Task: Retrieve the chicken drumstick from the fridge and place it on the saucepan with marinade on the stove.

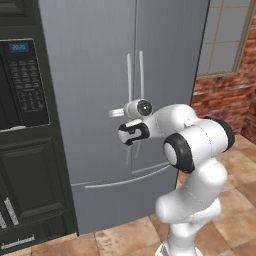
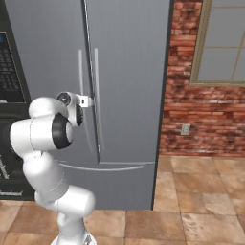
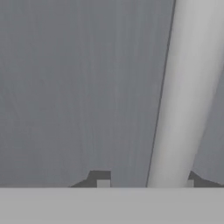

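Observation:
The tall grey fridge [image 1: 95, 70] [image 2: 129, 67] stands with both doors closed, so the chicken drumstick is hidden. The saucepan and the stove are out of view. My gripper [image 1: 116, 113] [image 2: 88, 101] reaches level at the paired long handles [image 1: 129, 75] in the middle of the doors. In the hand view the gripper [image 3: 145, 183] faces the flat door [image 3: 65, 87] from very near, and one pale handle [image 3: 175, 109] runs up between the two fingertips [image 3: 103, 183]. The jaws straddle it, with a gap on the left side, holding nothing.
A black microwave with a keypad [image 1: 22, 85] [image 2: 7, 67] stands directly left of the fridge. On the right are a red brick wall [image 2: 191, 119] and a window [image 2: 225, 43]. Tan floor tiles [image 2: 201, 210] spread in front.

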